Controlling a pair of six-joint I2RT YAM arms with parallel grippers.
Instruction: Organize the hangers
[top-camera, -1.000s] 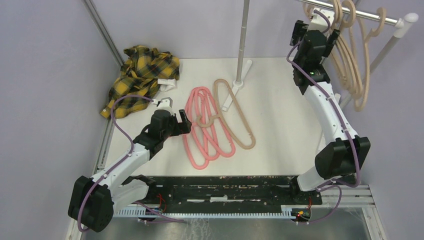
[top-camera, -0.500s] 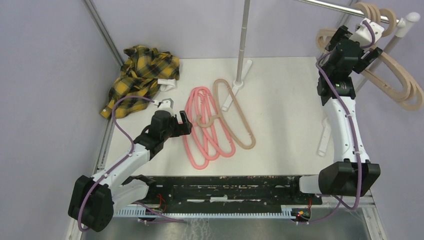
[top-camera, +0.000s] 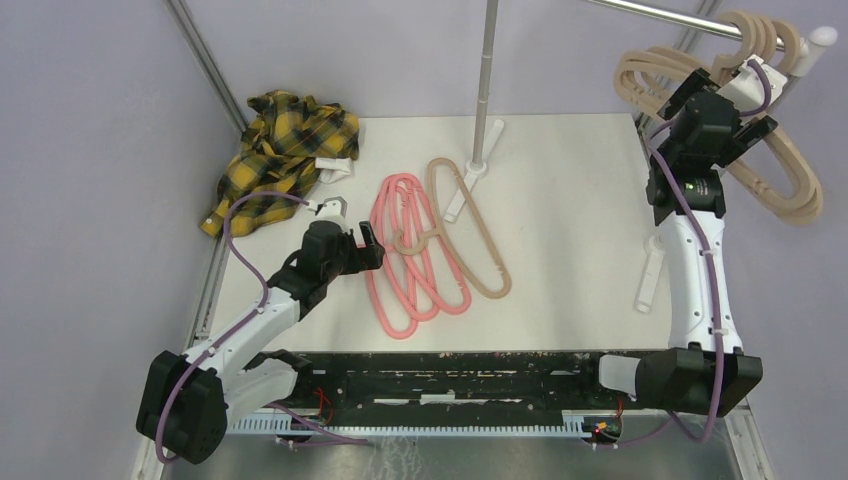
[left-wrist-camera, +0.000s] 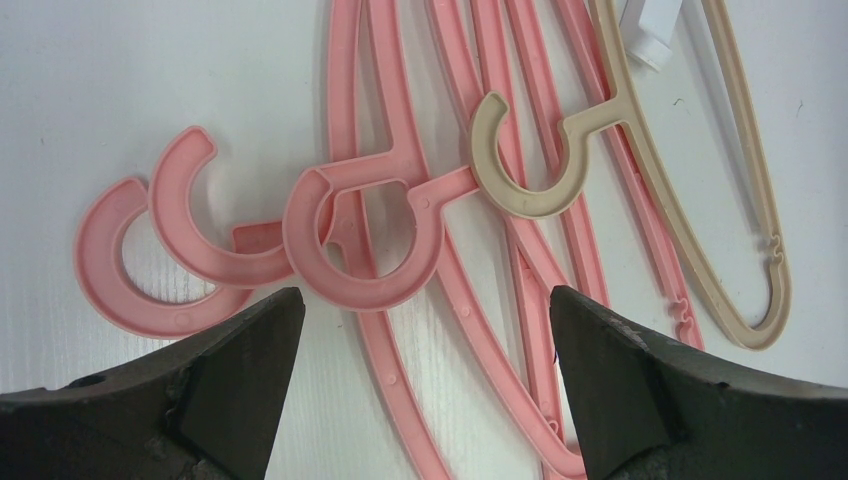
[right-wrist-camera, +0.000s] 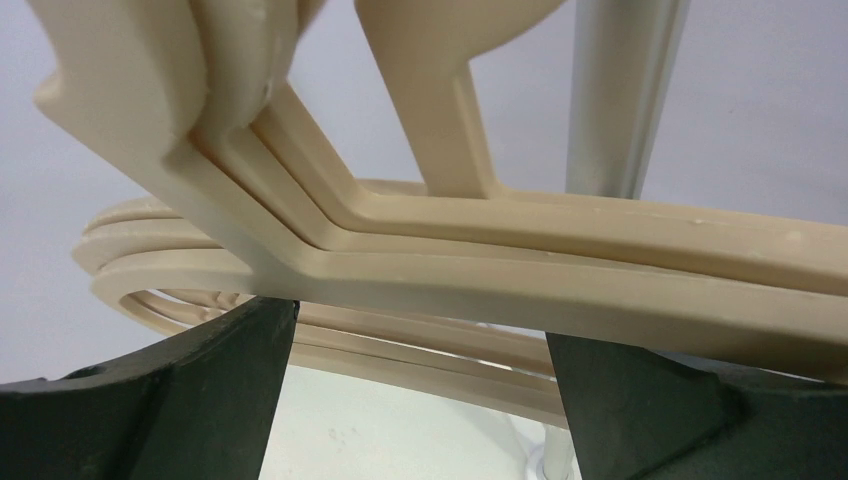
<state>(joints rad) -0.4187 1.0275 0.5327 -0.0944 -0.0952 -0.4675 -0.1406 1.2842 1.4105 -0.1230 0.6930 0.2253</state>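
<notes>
Right gripper (right-wrist-camera: 415, 330), jaws wide and empty, sits among beige hangers (top-camera: 790, 190) on the rail (top-camera: 660, 12) at 2 o'clock; pink hangers (top-camera: 400, 260) and one tan hanger (top-camera: 480, 250) lie unhung on the table (top-camera: 570, 200), left gripper (left-wrist-camera: 425, 310) open at their 9 o'clock.

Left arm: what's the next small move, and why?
Probably lower the left gripper and close on the middle pink hook: its jaws stand open and empty above it, and the pink hangers lie loose on the table.
</notes>
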